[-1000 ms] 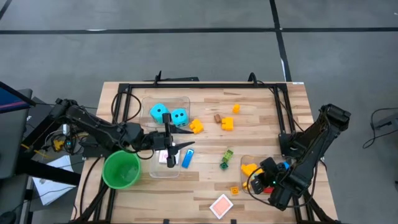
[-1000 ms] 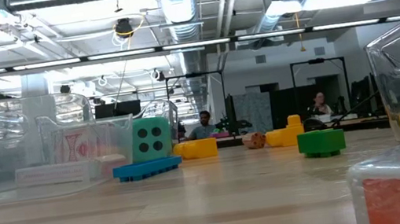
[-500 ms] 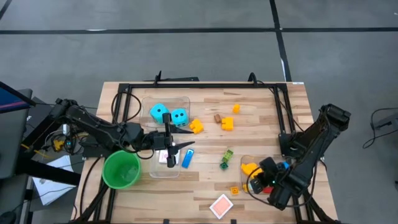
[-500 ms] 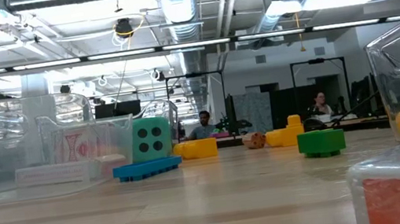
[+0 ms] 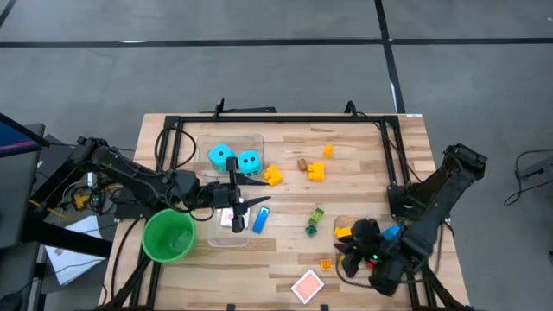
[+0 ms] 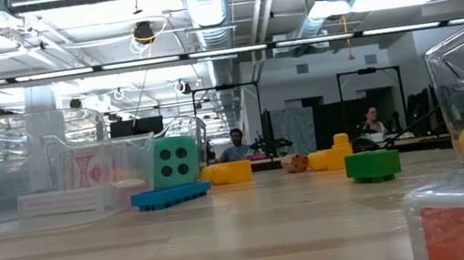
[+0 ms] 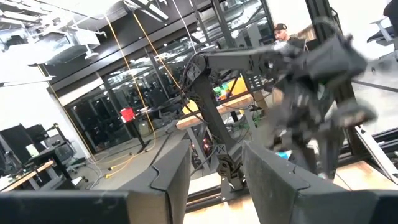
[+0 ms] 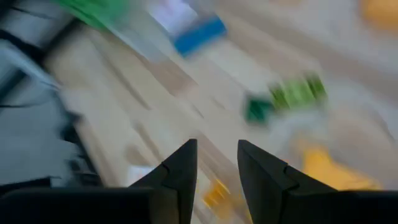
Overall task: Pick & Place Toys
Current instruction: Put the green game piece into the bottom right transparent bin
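Observation:
Two cyan dice [image 5: 221, 155] [image 5: 249, 161] sit in a clear bin [image 5: 207, 142]; a card [image 5: 227, 218] lies in a separate, nearer clear bin. On the table lie a blue brick [image 5: 260, 220], a yellow brick [image 5: 274, 175], orange bricks [image 5: 315, 171], green bricks [image 5: 314, 220], a small orange brick [image 5: 326, 264] and a playing card [image 5: 308, 285]. My left gripper [image 5: 255, 201] hovers open above the card bin's right side, holding nothing. My right gripper [image 5: 346, 250] hangs open and empty over the right clear bin [image 5: 339, 221], beside the yellow brick [image 5: 344, 231] inside it.
A green cup [image 5: 168, 236] stands at the near left beside the nearer left bin. A black frame [image 5: 276, 118] runs along the table's far edge and sides. A small brown piece [image 5: 302, 162] lies near the orange bricks. Bare wood shows in the table's middle.
My right gripper has risen above the right bin, rolled about its own axis and shifted a little toward the table's left, now covering more of the yellow brick. No toy has moved.

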`<act>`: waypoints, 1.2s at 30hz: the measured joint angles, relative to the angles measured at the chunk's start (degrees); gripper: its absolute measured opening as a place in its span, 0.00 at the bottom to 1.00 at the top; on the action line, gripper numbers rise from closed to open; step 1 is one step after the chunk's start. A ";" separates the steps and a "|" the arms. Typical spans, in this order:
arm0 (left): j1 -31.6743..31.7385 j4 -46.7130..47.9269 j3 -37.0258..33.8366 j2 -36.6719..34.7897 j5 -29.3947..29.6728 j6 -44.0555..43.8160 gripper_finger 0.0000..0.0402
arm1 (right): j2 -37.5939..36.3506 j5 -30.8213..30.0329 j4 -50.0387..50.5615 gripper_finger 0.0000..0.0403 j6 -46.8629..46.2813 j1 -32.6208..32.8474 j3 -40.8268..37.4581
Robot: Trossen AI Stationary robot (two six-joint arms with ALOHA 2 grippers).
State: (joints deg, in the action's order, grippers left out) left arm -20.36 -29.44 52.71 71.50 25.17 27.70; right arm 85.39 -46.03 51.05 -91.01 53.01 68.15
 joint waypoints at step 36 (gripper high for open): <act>-9.92 10.03 0.02 4.44 -4.27 -0.74 0.68 | -0.62 -21.52 -30.71 0.86 58.69 4.22 4.27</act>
State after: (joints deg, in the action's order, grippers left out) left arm -30.28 -19.42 52.73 75.95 20.90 26.96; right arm 84.77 -67.55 20.34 -32.32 57.24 72.42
